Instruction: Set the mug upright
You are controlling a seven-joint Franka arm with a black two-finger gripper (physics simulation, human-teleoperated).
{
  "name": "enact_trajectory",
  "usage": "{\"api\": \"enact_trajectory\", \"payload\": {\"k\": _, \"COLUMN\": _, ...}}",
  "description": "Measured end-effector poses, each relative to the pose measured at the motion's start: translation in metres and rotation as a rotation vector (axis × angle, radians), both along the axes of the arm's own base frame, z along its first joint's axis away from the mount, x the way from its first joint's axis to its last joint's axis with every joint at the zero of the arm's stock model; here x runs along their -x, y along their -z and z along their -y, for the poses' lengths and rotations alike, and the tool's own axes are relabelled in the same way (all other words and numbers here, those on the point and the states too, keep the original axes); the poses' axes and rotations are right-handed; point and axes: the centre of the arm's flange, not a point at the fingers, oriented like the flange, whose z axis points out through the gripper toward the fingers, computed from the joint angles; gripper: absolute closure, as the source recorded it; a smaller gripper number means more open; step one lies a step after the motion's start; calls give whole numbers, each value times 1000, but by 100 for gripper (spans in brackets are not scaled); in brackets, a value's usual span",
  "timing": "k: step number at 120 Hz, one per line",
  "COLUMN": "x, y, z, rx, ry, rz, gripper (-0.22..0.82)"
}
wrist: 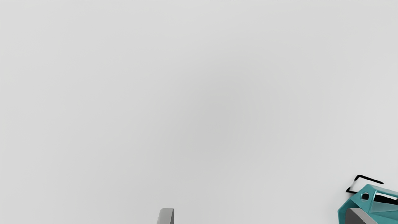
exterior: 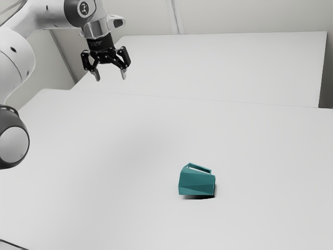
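Arm [exterior: 44, 14], white, jointed; toward the exterior view's left from the mug [exterior: 197, 184], raised. Pincer [exterior: 110, 77], black with grey tips; released, its fingers apart and nothing between them. Position: high above the table [exterior: 125, 156], toward the exterior view's left of the mug and farther back than it, well apart. Seen from the wrist, one finger [wrist: 357, 217] overlaps the mug, which lies off to that finger's side, outside the gap. Mug, teal, faceted; on its side on the table, handle [exterior: 200, 167] uppermost, long axis running roughly across the exterior view. Which end is the mouth: cannot tell for certain. Assessment: upright stance still wanted; reaching it calls for travel sideways toward the mug, then down, with the grip matched to that axis.
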Motion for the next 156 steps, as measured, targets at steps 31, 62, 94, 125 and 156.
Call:
{"api": "enact_trajectory", "payload": {"k": 31, "x": 16, "y": -12, "z": 7, "rx": 4, "ry": 41, "rz": 5, "gripper": 0}}
{"api": "enact_trajectory", "payload": {"k": 62, "x": 103, "y": 36, "z": 46, "rx": 206, "ry": 92, "rz": -117, "gripper": 0}}
{"api": "enact_trajectory", "payload": {"k": 94, "x": 160, "y": 101, "z": 55, "rx": 649, "ry": 3, "rz": -100, "gripper": 0}}
{"api": "enact_trajectory", "payload": {"k": 125, "x": 189, "y": 181, "z": 56, "rx": 882, "ry": -57, "rz": -93, "gripper": 0}}
{"api": "enact_trajectory", "payload": {"k": 156, "x": 178, "y": 233, "z": 103, "rx": 909, "ry": 57, "rz": -42, "gripper": 0}}
